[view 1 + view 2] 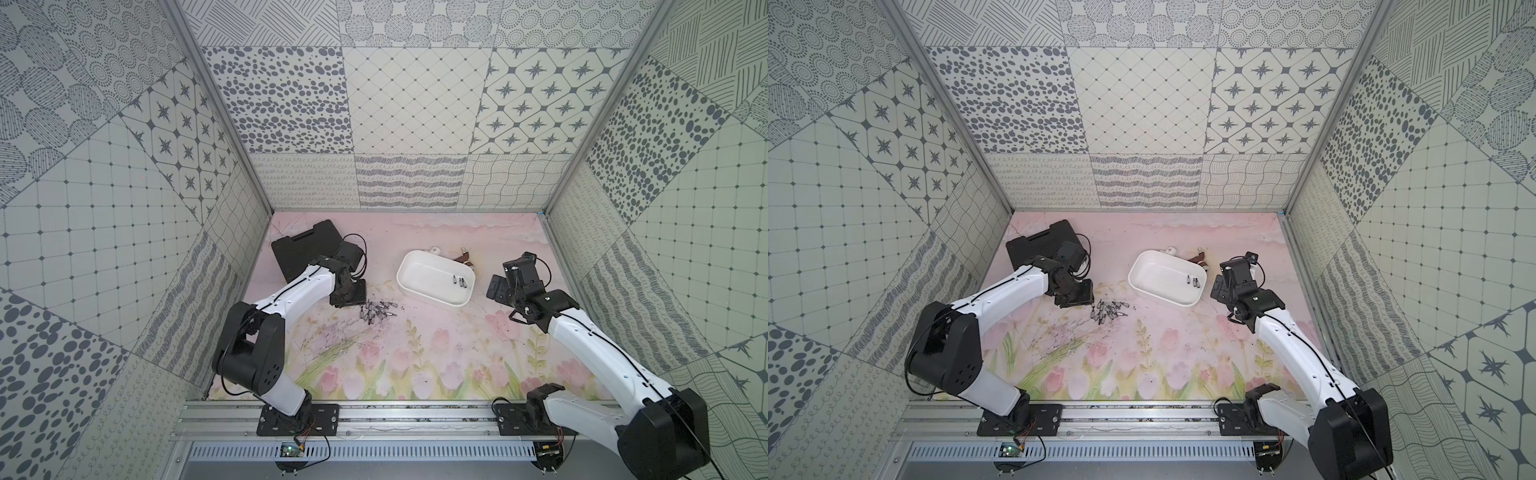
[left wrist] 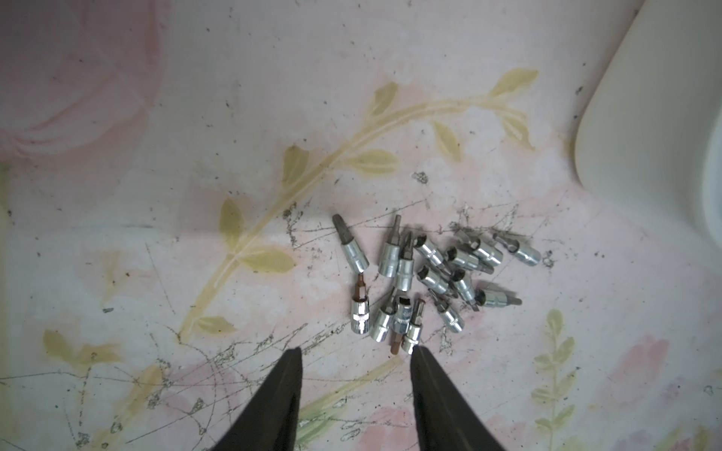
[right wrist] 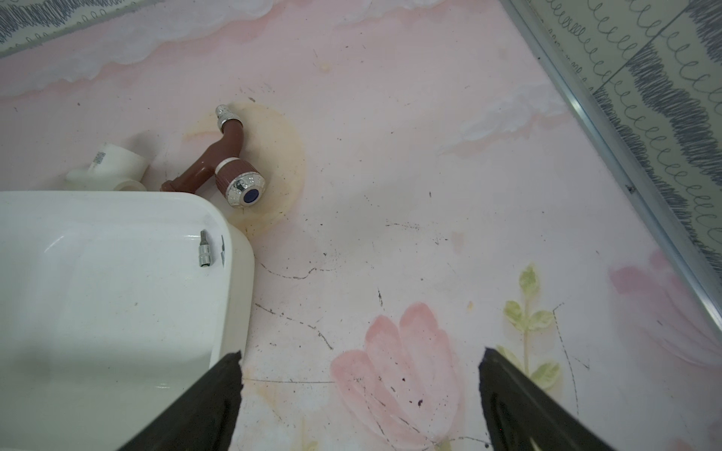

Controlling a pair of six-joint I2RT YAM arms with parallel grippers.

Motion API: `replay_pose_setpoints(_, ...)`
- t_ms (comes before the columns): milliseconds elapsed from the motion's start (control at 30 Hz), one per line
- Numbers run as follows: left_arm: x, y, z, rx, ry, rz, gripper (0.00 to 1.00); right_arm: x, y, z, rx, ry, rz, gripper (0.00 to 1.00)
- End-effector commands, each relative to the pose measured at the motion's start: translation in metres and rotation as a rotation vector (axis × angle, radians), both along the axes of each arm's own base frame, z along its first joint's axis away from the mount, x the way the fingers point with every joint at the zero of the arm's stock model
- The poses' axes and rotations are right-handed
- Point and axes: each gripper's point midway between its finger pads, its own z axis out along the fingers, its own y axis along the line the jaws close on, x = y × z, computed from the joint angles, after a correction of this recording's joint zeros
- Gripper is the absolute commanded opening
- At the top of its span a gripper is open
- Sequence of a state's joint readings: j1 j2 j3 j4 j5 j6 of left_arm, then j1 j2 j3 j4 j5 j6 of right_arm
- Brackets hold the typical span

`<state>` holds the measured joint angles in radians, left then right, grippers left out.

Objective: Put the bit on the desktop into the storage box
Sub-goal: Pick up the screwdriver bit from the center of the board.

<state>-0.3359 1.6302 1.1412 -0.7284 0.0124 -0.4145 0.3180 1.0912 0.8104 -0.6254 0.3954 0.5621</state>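
Observation:
A pile of several small silver bits [image 1: 376,311] [image 1: 1108,311] [image 2: 426,281] lies on the scratched, tulip-printed desktop [image 1: 415,353]. My left gripper [image 2: 355,351] [image 1: 347,293] hovers at the pile's edge, open, with only bare desktop between its fingers; one fingertip [image 2: 416,351] is right beside the nearest bit. The white storage box [image 1: 428,278] [image 1: 1163,278] [image 3: 97,293] stands right of the pile with a few bits [image 1: 459,281] [image 3: 204,250] inside. Beside the box's right end, over the desktop, my right gripper [image 3: 361,355] [image 1: 500,286] is wide open and empty.
A black tool case [image 1: 303,245] lies at the back left behind the left arm. A brown tap [image 1: 465,257] [image 3: 222,164] and a white pipe fitting [image 1: 434,250] [image 3: 113,164] lie just behind the box. Patterned walls close in three sides.

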Motion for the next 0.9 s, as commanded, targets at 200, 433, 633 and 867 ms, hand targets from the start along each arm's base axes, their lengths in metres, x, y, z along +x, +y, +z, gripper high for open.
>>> replay_pose_setpoints(200, 0.004, -0.001, -0.026, 0.057, 0.081, -0.037, 0.40, -0.001, -0.008, 0.008, 0.013, -0.055, -0.037, 0.97)
replay_pose_setpoints(433, 0.010, -0.004, -0.034, 0.053, 0.085, -0.038, 0.35, 0.000, -0.007, 0.008, 0.020, -0.053, -0.036, 0.97)
replay_pose_setpoints(633, 0.013, -0.005, -0.041, 0.056, 0.089, -0.033, 0.32, -0.001, -0.007, 0.007, 0.020, -0.050, -0.036, 0.97)
replay_pose_setpoints(867, 0.017, -0.003, -0.047, 0.067, 0.091, -0.024, 0.29, 0.001, -0.006, 0.004, 0.023, -0.039, -0.034, 0.97)
